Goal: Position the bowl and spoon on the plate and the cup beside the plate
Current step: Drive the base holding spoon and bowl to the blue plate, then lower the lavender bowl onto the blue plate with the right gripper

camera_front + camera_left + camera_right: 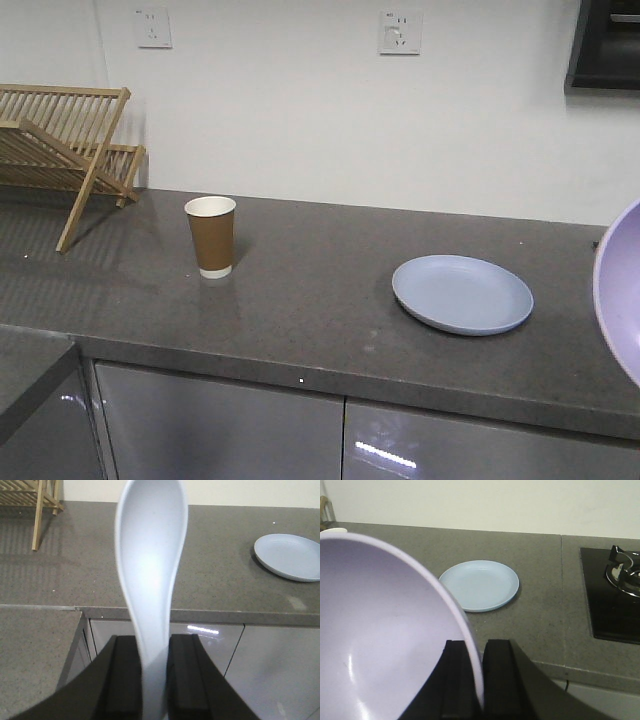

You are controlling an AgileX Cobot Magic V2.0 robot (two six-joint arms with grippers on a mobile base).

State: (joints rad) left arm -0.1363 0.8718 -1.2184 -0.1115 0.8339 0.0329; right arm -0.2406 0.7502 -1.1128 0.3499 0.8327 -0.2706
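Note:
The light blue plate lies empty on the grey counter, right of centre, also seen as the plate and the plate. The brown paper cup stands upright to its left, well apart. My left gripper is shut on the handle of the pale spoon, held in the air in front of the counter edge with its scoop pointing away. My right gripper is shut on the rim of the lavender bowl, held above the counter short of the plate; the bowl shows at the front view's right edge.
A wooden dish rack stands at the counter's back left. A black gas hob is set into the counter right of the plate. Glossy cabinet fronts lie below the counter edge, with a lower side counter at the left.

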